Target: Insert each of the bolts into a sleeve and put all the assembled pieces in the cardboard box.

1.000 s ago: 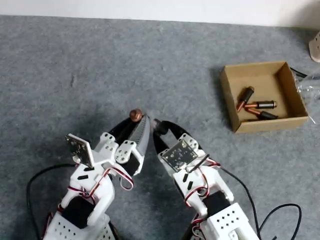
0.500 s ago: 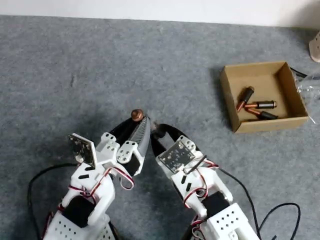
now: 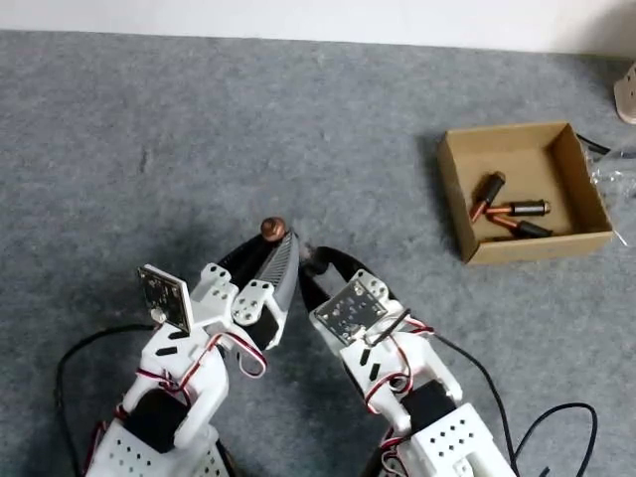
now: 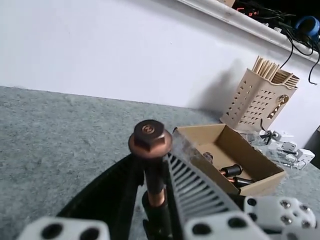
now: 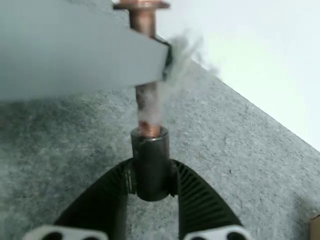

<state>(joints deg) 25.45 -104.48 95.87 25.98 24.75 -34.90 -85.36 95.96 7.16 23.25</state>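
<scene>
bolt [image 5: 142,17]: head cut off at the edge, shaft blurred (grey smear) | sleeve [image 5: 150,150]: lower end visible just below right claw's tips | pieces [image 3: 518,208] in cardboard box [image 3: 452,194]: details too small to tell

Left gripper [image 3: 276,244] holds a bolt [image 3: 272,229], just beside the right gripper [image 3: 316,262]; three pieces [image 3: 517,209] lie in the box [image 3: 454,199].

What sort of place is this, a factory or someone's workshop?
Probably a lab or hobby workbench rather than a factory: a grey felt mat serves as the work surface against a plain white wall, with a perforated holder of sticks and tangled cables on a ledge behind.
</scene>
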